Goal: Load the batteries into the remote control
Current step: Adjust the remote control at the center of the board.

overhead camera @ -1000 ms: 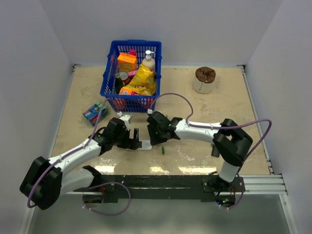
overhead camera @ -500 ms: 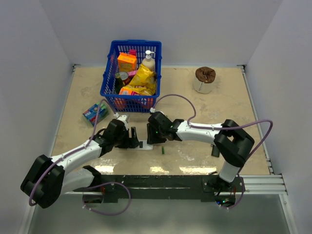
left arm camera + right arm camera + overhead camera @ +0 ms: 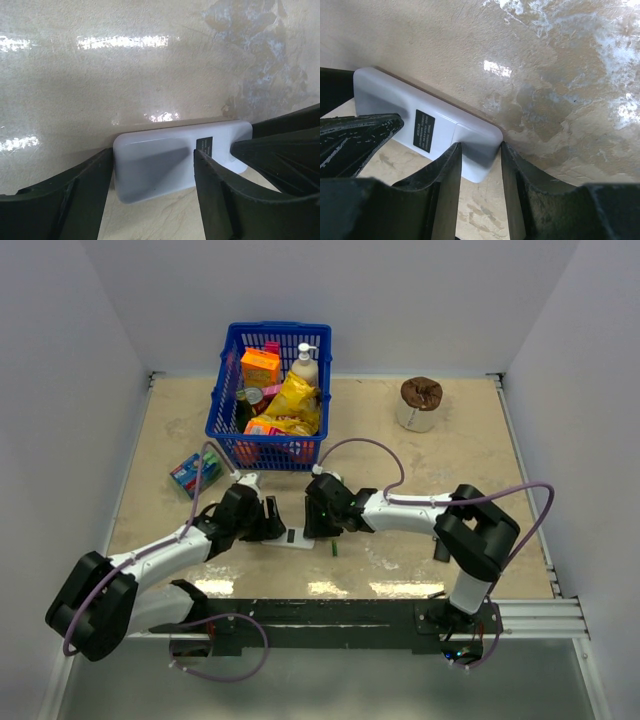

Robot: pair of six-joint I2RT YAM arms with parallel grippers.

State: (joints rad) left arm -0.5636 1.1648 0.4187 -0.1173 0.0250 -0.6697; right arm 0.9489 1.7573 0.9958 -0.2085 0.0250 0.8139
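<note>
A green battery (image 3: 335,548) lies on the table (image 3: 450,460) just beside the white remote (image 3: 298,538), whose ends sit between the wide-apart jaws of the left gripper (image 3: 152,152) and the narrowly parted jaws of the right gripper (image 3: 480,146); actual clamping cannot be determined.

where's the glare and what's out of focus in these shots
Left wrist: white glare streaks on the glossy beige table above the small white flat remote, and the left hand's dark fingers are soft, close to the lens. Right wrist: glare patches upper right, right hand's fingers blurred. Top external: sharp, with pale reflections near the table's front edge.
</note>
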